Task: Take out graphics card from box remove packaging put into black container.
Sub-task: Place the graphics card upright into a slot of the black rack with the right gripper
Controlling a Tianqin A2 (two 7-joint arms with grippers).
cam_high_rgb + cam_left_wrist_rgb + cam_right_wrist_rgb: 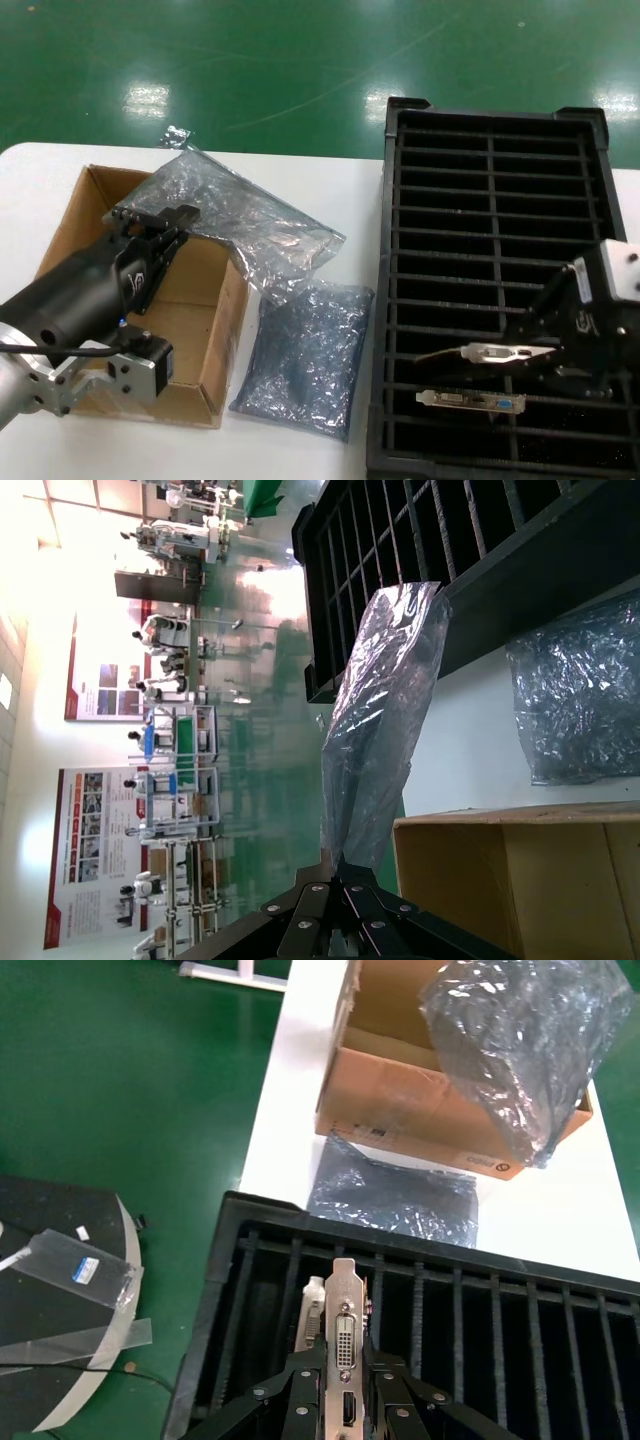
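the right gripper [560,362] is clamped on the graphics card [487,352], bracket lying crosswise over a near slot of the black container [490,130]. the left gripper [160,228] pinches the packaging [250,225] above the box [75,205].

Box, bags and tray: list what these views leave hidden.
- Box floor: left claw and the held bag cover part of it in the head view.
- Flat bag: contents not discernible.
- Held card: board sunk in the tray; only bracket shows.
- Second card: likewise.
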